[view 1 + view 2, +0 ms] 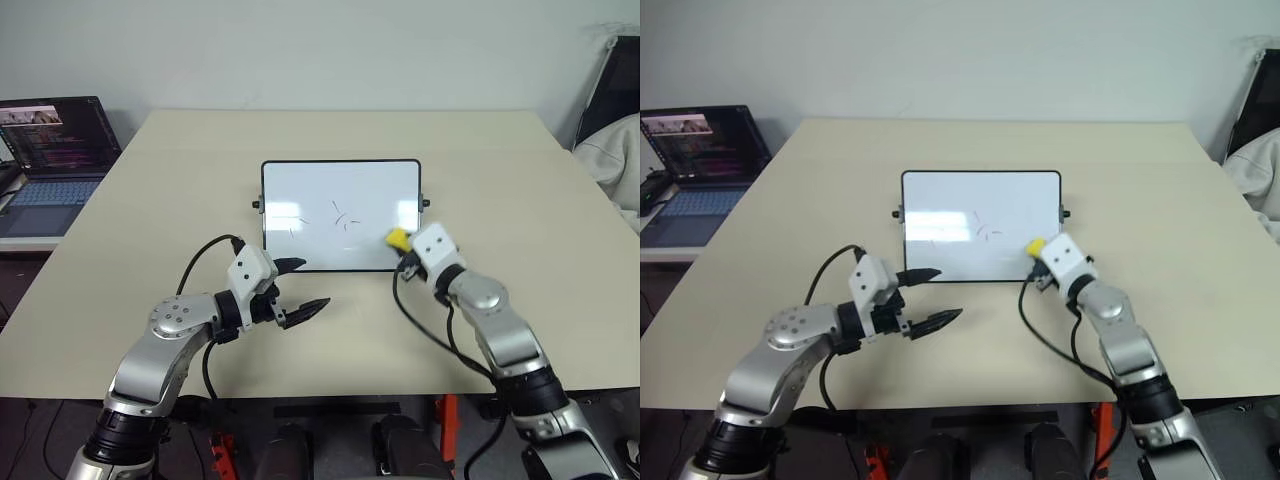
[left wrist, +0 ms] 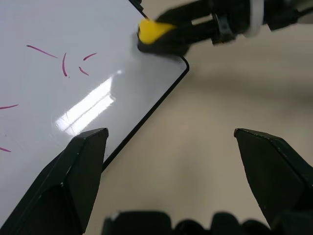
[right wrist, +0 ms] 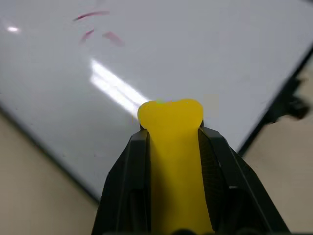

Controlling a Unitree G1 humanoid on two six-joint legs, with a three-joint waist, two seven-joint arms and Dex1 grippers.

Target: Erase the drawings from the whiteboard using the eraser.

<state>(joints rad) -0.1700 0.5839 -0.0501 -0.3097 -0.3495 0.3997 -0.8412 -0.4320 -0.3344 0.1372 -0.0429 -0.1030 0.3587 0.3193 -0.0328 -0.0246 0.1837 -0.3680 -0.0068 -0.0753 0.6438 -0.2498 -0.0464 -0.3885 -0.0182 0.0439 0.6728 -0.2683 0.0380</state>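
The whiteboard (image 1: 340,214) stands propped up at the table's middle, black-framed, with small side knobs. The drawings (image 1: 345,219) are a few thin dark strokes near its centre, with more short marks toward its left side (image 2: 63,63). My right gripper (image 1: 403,244) is shut on the yellow eraser (image 1: 397,238), which sits over the board's near right corner (image 3: 171,115). Whether the eraser touches the surface I cannot tell. My left gripper (image 1: 298,289) stands open just off the board's near edge, its fingers (image 2: 78,161) spread over the bare table, nothing between them.
An open laptop (image 1: 52,150) with a lit screen stands on a separate surface beyond the table's left edge. A dark chair with pale cloth (image 1: 618,130) is at the far right. The tan table (image 1: 520,200) spreads widely around the board.
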